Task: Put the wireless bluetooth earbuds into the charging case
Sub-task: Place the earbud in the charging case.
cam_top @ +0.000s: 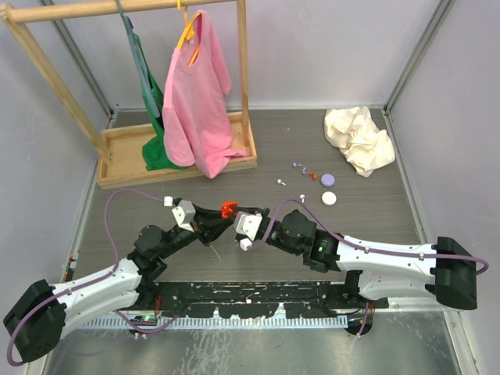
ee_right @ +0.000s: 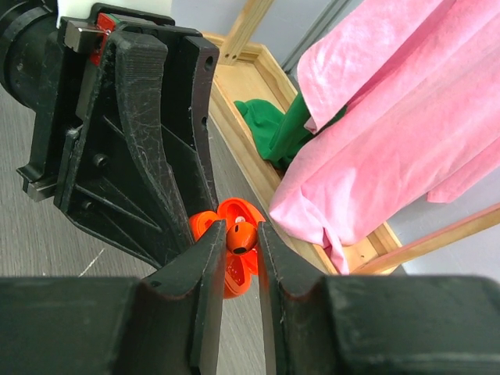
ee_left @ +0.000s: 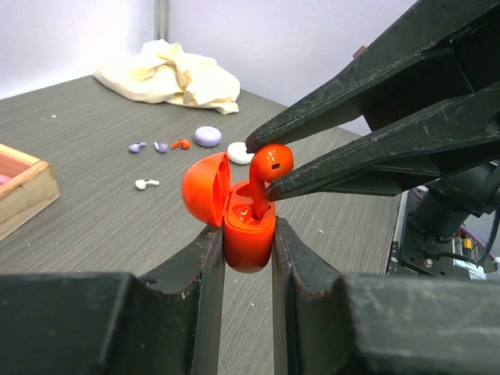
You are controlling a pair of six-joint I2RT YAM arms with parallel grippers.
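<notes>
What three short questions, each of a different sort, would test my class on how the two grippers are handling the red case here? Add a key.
1. Pick one. The left gripper is: A) open and empty; B) clamped on the red charging case; C) lying flat on the table.
2. True or false: the case's lid is closed.
3. Fill the gap: the right gripper pinches a red ____ at the case's opening.

Key: 1 B. 2 False, the lid is swung open. 3 earbud.
</notes>
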